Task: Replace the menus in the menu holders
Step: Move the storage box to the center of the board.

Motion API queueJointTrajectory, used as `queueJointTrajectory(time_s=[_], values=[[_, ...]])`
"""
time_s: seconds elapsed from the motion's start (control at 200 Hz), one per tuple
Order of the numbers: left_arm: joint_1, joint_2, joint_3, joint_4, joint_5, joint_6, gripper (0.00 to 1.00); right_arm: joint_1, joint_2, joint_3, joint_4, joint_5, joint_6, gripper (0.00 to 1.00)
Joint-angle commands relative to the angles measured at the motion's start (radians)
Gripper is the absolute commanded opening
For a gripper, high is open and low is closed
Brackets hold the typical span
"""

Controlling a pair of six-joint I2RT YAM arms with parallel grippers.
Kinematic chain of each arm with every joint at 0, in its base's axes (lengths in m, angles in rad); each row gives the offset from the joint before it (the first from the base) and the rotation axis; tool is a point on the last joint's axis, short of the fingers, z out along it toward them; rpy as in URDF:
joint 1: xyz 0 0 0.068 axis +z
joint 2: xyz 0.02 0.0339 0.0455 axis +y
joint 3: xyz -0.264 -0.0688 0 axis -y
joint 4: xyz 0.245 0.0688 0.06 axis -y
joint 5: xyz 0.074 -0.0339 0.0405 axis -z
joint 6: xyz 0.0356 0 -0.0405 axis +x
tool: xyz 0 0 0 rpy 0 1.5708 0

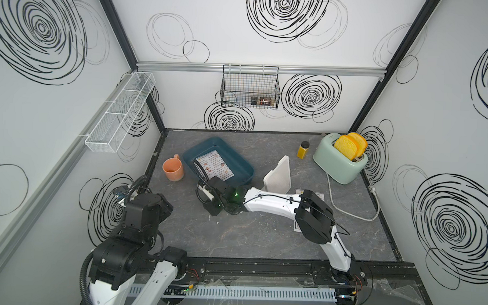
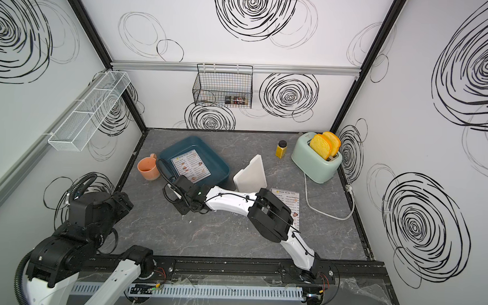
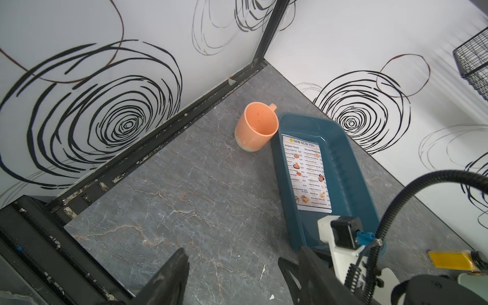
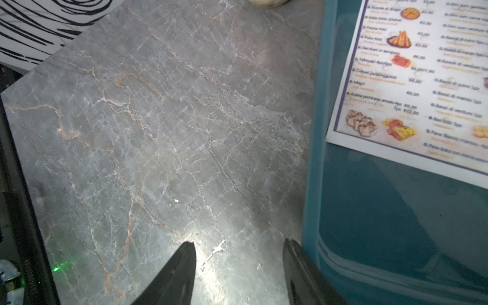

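1. The left gripper (image 3: 239,261) hangs over the bench's near-left corner. Its jaws are parted and nothing sits between them.
2. An orange mug (image 1: 173,169) stands by the left edge, just beside the teal tray (image 1: 237,158).
3. One menu (image 1: 214,166) lies flat and face up on the tray floor.
4. The right gripper (image 4: 239,245) hovers low over bare bench, just outside the tray's near rim. Its jaws are released and empty.
5. The menu holder (image 1: 278,175) stands upright near the bench's middle with its back to the top views. Whether it holds a sheet cannot be told.
6. The second menu (image 2: 287,199) lies on the bench toward the right edge, partly under the right arm's elbow.
7. A yellow bottle (image 1: 303,150) and a toaster (image 1: 337,162) occupy the far-right corner.

Step in hand (judged): handling loose sheets. Neither gripper has a menu.

Next move (judged): pick up one flat sheet. This calls for lifting an edge or corner first, then aligning the sheet with the holder's slot.
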Motion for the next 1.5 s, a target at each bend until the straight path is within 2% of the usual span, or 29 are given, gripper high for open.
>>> queueJointTrajectory(time_s=[0.0,0.1,0.205,0.375,0.545,0.771,0.856,0.951,1.061,1.136,1.241,1.491], values=[[0.007,0.002,-0.002,-0.015,-0.028,-0.021,0.69,-0.004,0.012,0.059,-0.059,-0.065,-0.019,0.57],[0.007,0.009,-0.009,-0.008,-0.027,-0.013,0.69,0.005,-0.042,0.049,-0.055,-0.102,-0.039,0.56],[0.007,0.006,-0.04,0.008,-0.01,-0.024,0.69,0.0,-0.097,-0.002,0.013,-0.054,-0.045,0.56],[0.008,-0.021,-0.152,0.055,0.097,-0.095,0.7,-0.021,-0.131,-0.082,0.125,-0.007,-0.075,0.57],[0.007,-0.044,-0.213,0.074,0.118,-0.125,0.7,-0.041,-0.058,-0.051,0.103,0.006,-0.073,0.63],[0.007,-0.031,-0.218,0.086,0.132,-0.115,0.72,-0.064,0.09,0.147,-0.085,0.012,-0.04,0.65],[0.007,-0.036,-0.23,0.088,0.137,-0.119,0.72,-0.065,0.135,0.214,-0.14,-0.006,-0.037,0.59],[0.007,-0.042,-0.235,0.091,0.135,-0.121,0.72,-0.062,0.162,0.261,-0.182,-0.021,-0.036,0.47],[0.007,-0.042,-0.237,0.092,0.128,-0.122,0.71,-0.05,0.149,0.253,-0.203,-0.03,-0.041,0.32],[0.007,-0.041,-0.239,0.098,0.126,-0.12,0.71,-0.036,0.123,0.219,-0.205,-0.038,-0.052,0.26],[0.007,-0.04,-0.243,0.11,0.127,-0.117,0.71,-0.009,0.074,0.155,-0.211,-0.04,-0.064,0.23],[0.008,-0.033,-0.246,0.14,0.148,-0.115,0.72,0.062,-0.093,-0.121,-0.177,-0.045,-0.058,0.2]])
